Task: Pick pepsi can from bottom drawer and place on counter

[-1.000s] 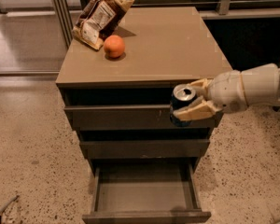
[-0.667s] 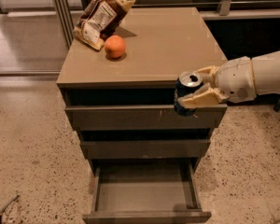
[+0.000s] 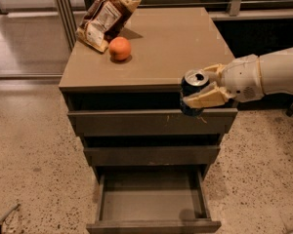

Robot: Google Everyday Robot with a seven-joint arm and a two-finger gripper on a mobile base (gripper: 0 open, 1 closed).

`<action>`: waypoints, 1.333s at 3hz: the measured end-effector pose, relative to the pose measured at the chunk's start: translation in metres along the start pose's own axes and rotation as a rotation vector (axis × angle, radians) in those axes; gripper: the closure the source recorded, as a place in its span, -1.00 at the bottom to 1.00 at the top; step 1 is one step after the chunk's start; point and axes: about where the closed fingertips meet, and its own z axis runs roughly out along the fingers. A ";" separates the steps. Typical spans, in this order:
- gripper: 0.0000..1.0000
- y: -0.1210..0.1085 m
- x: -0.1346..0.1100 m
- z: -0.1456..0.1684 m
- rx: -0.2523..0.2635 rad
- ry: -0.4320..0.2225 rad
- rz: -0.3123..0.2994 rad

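1. Pepsi can (image 3: 188,87) sat upright in the claw (image 3: 195,85), silver top and tab opening facing up, out of the drawer and hanging in the air at the front right corner of the cabinet.
2. Both cream fingers pressed its sides, one high behind the rim and one low across the blue body, so the claw was closed on the can. That side grip probably served to keep the can level for setting down.
3. The can's top stood just above the front edge of the surface (image 3: 171,43), while its body overlapped the scratched top drawer front (image 3: 136,123). It therefore had not cleared the edge and rested on nothing.
4. The white arm (image 3: 268,74) reached in from the right, partly covering the right end of the top drawer's front.
5. Below the shut middle drawer (image 3: 151,155), the bottom drawer (image 3: 151,201) lay pulled out and empty.
6. An orange (image 3: 119,48) and a snack bag (image 3: 106,16) occupied the far left corner, well apart from the can, so the near right stretch looked like the natural landing spot after some lift and a move inward.
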 end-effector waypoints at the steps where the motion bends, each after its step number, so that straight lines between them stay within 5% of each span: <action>1: 1.00 -0.035 -0.016 0.004 0.052 -0.005 -0.014; 2: 1.00 -0.077 -0.030 0.009 0.090 -0.002 -0.027; 4: 1.00 -0.145 -0.027 0.018 0.133 -0.049 0.089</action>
